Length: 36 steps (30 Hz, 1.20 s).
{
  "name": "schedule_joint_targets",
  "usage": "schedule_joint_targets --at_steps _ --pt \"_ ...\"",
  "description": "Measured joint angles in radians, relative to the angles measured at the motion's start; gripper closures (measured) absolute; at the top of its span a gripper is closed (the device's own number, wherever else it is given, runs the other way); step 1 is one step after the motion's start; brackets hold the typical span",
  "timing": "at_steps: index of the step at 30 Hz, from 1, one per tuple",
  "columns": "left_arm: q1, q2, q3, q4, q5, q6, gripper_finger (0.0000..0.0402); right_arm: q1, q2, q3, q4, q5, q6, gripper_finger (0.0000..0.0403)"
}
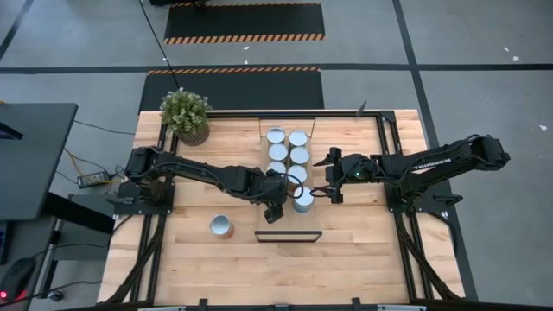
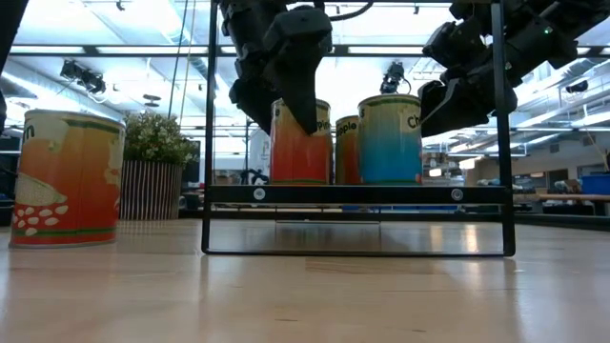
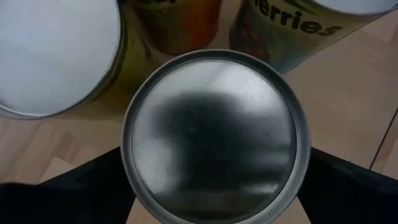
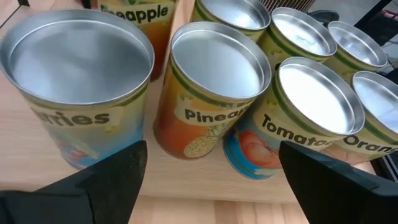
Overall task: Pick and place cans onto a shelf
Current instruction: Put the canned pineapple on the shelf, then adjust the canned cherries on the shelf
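The shelf (image 1: 289, 226) lies along the table's middle and carries several cans (image 1: 298, 155) in two rows. My left gripper (image 1: 275, 207) points down over the shelf's near end, open around an orange can (image 2: 297, 152) that stands on the shelf (image 2: 353, 193) beside a blue can (image 1: 302, 199). My right gripper (image 1: 333, 177) is open and empty, just right of the shelf, facing the cans (image 4: 211, 87). One more can (image 1: 221, 226) stands on the table left of the shelf. My left gripper is not gripping the orange can, whose top is between the two open fingers (image 3: 87, 186), one on each side. The fingers come from above, pointing down. The can stands upright with its bottom on the shelf.
A potted plant (image 1: 186, 112) stands at the table's far left. The shelf's dark end frame (image 2: 210, 143) rises at the near end. Bare tabletop (image 1: 346, 259) lies near the front edge and to the right of the shelf.
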Motion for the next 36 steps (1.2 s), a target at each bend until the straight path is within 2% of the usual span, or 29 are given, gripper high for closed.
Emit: schedule_joint_targets --at_steps 10,17,20,25,30,36 --pt "-0.033 -0.060 -0.001 -0.007 -0.119 0.021 0.0028 0.002 0.000 0.000 -0.018 0.006 0.007 0.0030" --pt "-0.080 -0.136 -0.001 -0.010 -0.159 0.017 0.0028 0.061 -0.028 0.013 -0.128 0.005 0.095 0.0030" --pt "-0.101 -0.160 -0.001 -0.032 -0.151 -0.022 0.0028 0.091 -0.025 0.012 -0.143 0.006 0.165 0.0030" --pt "-0.143 -0.168 0.000 -0.116 -0.046 -0.110 0.0028 0.177 0.015 0.000 -0.092 0.012 0.240 0.0030" --pt "-0.187 -0.168 0.000 -0.208 -0.030 -0.199 0.0028 0.262 0.063 -0.003 -0.009 0.156 0.270 0.0030" --pt "-0.227 -0.168 0.000 -0.301 0.007 -0.290 0.0028 0.312 0.150 -0.003 0.090 0.316 0.285 0.0030"
